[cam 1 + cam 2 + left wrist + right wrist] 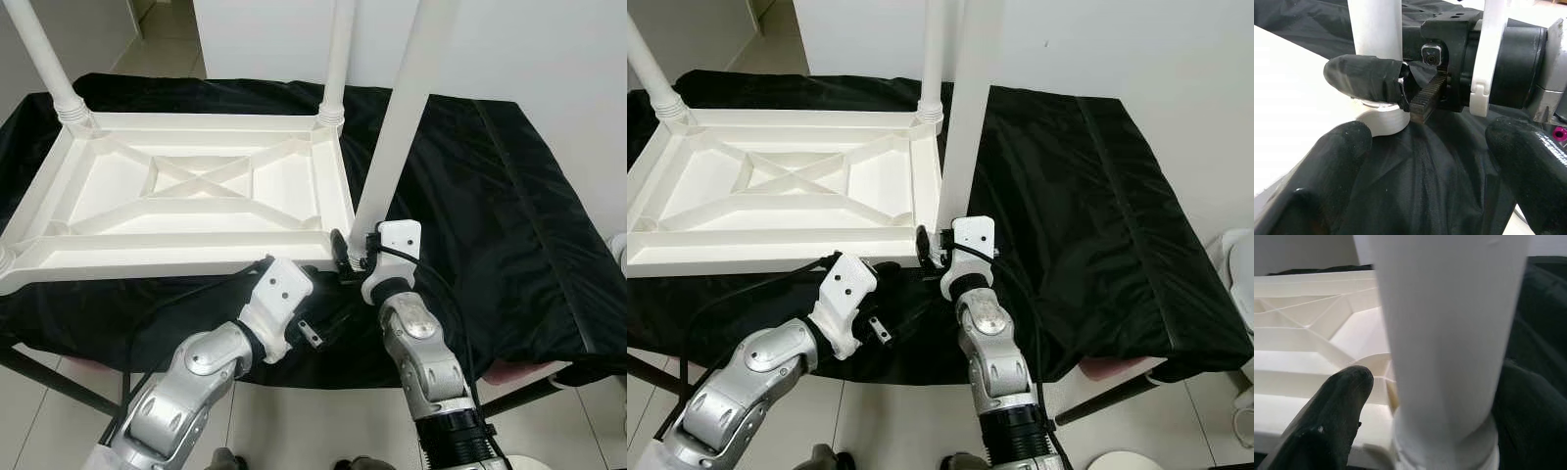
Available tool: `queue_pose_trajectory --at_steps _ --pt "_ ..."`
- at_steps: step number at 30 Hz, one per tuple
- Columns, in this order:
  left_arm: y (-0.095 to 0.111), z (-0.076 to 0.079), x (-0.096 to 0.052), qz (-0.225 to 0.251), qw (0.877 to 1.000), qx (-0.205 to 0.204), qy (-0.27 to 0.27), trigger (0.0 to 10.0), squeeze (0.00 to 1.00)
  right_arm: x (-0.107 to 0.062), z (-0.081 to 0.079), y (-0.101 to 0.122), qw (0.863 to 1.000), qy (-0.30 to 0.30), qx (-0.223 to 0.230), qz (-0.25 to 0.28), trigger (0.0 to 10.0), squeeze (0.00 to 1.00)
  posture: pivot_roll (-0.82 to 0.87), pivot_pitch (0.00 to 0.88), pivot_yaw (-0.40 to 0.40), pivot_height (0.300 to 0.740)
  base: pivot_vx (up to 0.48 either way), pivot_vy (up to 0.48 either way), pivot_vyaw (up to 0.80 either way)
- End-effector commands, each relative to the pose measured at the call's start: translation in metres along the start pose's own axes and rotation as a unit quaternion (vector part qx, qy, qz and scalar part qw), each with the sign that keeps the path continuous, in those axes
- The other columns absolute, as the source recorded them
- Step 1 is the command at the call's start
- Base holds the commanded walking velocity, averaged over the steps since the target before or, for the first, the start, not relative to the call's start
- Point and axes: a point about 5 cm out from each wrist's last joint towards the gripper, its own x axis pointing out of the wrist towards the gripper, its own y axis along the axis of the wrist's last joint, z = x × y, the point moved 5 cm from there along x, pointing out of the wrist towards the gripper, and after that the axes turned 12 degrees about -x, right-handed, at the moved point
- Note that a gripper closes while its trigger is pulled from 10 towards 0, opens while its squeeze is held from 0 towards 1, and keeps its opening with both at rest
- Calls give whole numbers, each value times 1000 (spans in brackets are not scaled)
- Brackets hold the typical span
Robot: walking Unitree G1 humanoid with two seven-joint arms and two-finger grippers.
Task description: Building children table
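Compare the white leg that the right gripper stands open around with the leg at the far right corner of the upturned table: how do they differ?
The near leg leans and has the right gripper open round its base at the near right corner. The far leg stands upright with no gripper on it. Both are white and round, above the table top.

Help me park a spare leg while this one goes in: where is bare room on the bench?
The black cloth to the right of the upturned tabletop lies bare out to its right edge. The near right corner is crowded: the right claw stands open around the leg there, and the left claw hovers beside it.
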Motion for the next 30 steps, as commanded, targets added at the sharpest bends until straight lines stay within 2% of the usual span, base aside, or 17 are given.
queue_pose_trajectory --at_steps 1,2,3,5,9,10,12,19,30 --pt "0 1 -1 -4 1000 3 -3 10000 0 -1 0 -1 1000 22 12 1 10000 0 -97 93 -14 740 0 0 0" --pt "1 1 -1 -3 1000 2 -4 10000 0 0 -1 -1 998 55 11 5 10000 0 -99 97 -13 740 0 0 0" --pt "1 1 -1 -3 1000 2 -4 10000 0 0 -1 -1 998 55 11 5 10000 0 -99 97 -13 740 0 0 0" --pt "1 2 -1 -2 1000 1 -4 10000 0 1 1 -1 995 98 8 13 10000 0 -101 98 -10 740 0 0 0" --pt "2 2 0 -2 1000 1 -6 10000 0 5 10 -1 992 126 -21 21 10000 0 -100 98 -9 740 0 0 0" --pt "2 3 -1 -3 1000 1 -7 10000 0 10 21 -4 986 154 -57 18 10000 0 -102 100 -6 740 0 0 0" --pt "2 3 -1 -3 1000 1 -8 10000 0 11 24 -5 984 165 -68 18 10000 0 -102 100 -6 740 0 0 0" --pt "2 3 -2 -5 1000 2 -11 10000 0 14 21 -11 968 229 -99 15 10000 0 -100 101 5 740 0 0 0" --pt "3 1 -3 -5 1000 5 -8 10000 0 13 15 -11 959 260 -104 33 10000 0 -92 106 1 740 0 0 0"
